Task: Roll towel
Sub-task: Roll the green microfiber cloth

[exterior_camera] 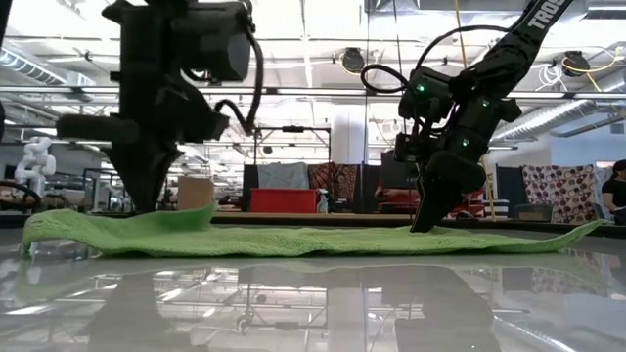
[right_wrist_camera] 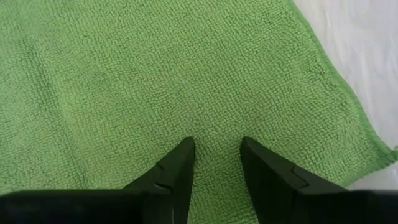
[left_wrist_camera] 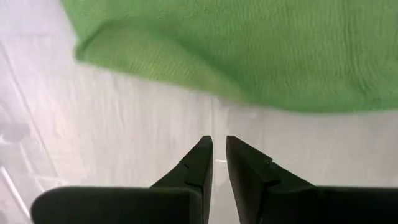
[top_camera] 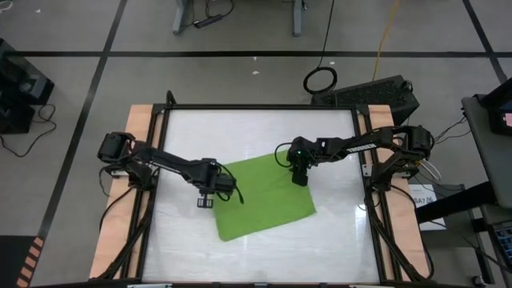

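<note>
The lime-green towel [top_camera: 264, 200] lies spread flat on the white table, turned at a slant. Its left edge [left_wrist_camera: 130, 56] looks a little thickened and raised. My left gripper [top_camera: 206, 202] points down over bare table just left of that edge. Its fingers [left_wrist_camera: 202, 155] stand open by a narrow gap, with nothing between them. My right gripper [top_camera: 299, 179] stands on the towel near its far right corner, its fingers apart. My right gripper sets its two open fingertips [right_wrist_camera: 183, 152] down on the towel's top surface [right_wrist_camera: 214, 134], near the far right corner. It comes steeply from above, slanting in from the table's right. The cloth between the fingers lies flat on the table, not pinched.
A black frame [top_camera: 264, 106] with wooden side boards [top_camera: 140, 144] borders the table. Bare white tabletop [top_camera: 264, 260] lies near the front edge and behind the towel.
</note>
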Controlling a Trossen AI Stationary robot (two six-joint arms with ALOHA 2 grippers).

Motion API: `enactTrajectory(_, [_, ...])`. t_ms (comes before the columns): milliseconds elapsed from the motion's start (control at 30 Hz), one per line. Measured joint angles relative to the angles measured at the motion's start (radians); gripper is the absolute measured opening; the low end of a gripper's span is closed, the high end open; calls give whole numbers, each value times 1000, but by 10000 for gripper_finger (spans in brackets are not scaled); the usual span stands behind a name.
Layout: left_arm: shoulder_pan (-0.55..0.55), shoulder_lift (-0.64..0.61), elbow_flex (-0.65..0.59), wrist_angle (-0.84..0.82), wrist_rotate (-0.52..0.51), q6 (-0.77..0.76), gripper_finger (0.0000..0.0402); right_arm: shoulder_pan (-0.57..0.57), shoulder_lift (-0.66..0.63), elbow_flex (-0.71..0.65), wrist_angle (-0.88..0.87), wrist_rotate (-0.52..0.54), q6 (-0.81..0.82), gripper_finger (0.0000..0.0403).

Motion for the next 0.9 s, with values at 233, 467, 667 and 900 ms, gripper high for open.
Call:
enactTrajectory(233, [-66,-79,0,177,-12,-32,56,0,0,0,0,0,5,129])
enactTrajectory(467, [-187,-46,3,449,14,32,56,0,-8,0,0,1,13,129])
enactTrajectory(667, [-257,28,1,452,101,9,56,1,-101,-10,-48,5,-12,136])
enactTrajectory(900, [-398,29,1,573,-36,9,65,3,-252,-7,-70,3,-85,188])
